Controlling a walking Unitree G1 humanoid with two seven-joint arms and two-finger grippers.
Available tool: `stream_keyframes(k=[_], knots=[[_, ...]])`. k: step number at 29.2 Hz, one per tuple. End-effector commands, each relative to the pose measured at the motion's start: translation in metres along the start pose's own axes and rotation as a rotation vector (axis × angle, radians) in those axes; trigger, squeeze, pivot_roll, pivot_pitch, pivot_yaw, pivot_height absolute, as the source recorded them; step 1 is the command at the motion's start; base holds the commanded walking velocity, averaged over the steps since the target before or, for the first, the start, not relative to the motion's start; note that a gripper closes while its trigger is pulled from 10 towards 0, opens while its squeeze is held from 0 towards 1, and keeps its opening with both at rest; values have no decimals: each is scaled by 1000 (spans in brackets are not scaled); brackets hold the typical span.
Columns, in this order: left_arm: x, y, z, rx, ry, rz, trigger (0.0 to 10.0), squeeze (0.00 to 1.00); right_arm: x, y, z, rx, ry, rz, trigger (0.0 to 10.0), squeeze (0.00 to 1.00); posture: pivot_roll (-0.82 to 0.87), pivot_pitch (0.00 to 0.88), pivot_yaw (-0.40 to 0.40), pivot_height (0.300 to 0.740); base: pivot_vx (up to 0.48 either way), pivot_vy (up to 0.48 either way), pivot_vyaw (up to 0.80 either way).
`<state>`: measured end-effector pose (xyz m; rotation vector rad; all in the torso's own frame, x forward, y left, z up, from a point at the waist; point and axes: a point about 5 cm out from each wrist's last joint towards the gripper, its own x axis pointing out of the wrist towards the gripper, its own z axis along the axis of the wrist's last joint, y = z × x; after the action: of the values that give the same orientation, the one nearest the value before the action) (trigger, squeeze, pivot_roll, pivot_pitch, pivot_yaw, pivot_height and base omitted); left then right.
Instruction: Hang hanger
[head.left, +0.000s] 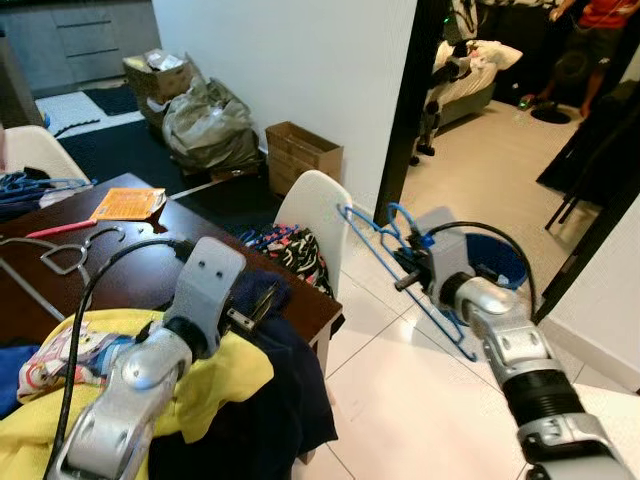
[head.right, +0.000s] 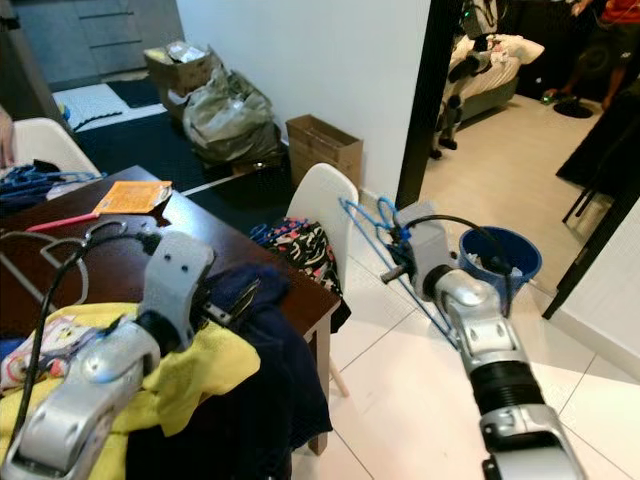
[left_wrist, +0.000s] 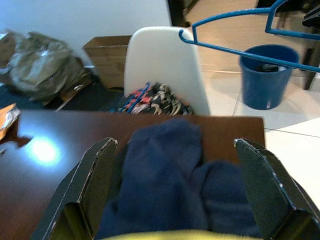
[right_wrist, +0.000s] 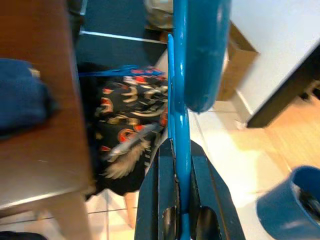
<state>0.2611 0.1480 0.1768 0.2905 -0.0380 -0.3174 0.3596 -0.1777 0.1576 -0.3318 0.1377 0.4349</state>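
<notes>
My right gripper (head.left: 412, 265) is shut on a blue plastic hanger (head.left: 372, 238) and holds it in the air over the tiled floor, right of the table. In the right wrist view the hanger's bar (right_wrist: 180, 100) runs straight between the closed fingers (right_wrist: 162, 185). My left gripper (left_wrist: 175, 145) stands open over a navy garment (left_wrist: 170, 170) on the dark wooden table (head.left: 150, 260), with nothing between its fingers. A yellow cloth (head.left: 215, 375) lies under that arm.
A white chair (head.left: 315, 215) draped with patterned cloth stands at the table's far corner. Wire hangers (head.left: 70, 250) and an orange booklet (head.left: 130, 203) lie on the table. A blue bucket (head.right: 500, 255), a cardboard box (head.left: 300, 150) and a person (head.left: 600, 30) beyond the doorway are nearby.
</notes>
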Motion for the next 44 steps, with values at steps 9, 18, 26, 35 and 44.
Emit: stream_keyframes(k=[9, 18, 26, 35, 44], knots=[[-5, 7, 1, 7, 13, 114, 10000, 0, 6, 19, 8, 0, -65, 68, 10000, 0, 42, 0, -46, 740, -283, 0, 0], [-7, 21, -5, -30, 61, 254, 10000, 0, 5, 29, 14, 12, -107, 125, 10000, 0, 40, 0, -43, 740, 0, -210, 356], [-3, 19, 0, -49, 12, 209, 10000, 0, 7, 28, 17, -6, -116, 87, 10000, 0, 38, 0, -48, 740, 0, -177, 395], [-2, -4, 7, 76, -58, -41, 10000, 0, 7, 28, 16, -3, -111, 75, 10000, 0, 33, 0, -49, 740, 0, 0, 0], [-3, -18, -21, 392, 15, -319, 10000, 0, 7, 24, 10, -7, -76, 24, 10000, 0, 25, 0, -49, 740, 0, 0, 0]])
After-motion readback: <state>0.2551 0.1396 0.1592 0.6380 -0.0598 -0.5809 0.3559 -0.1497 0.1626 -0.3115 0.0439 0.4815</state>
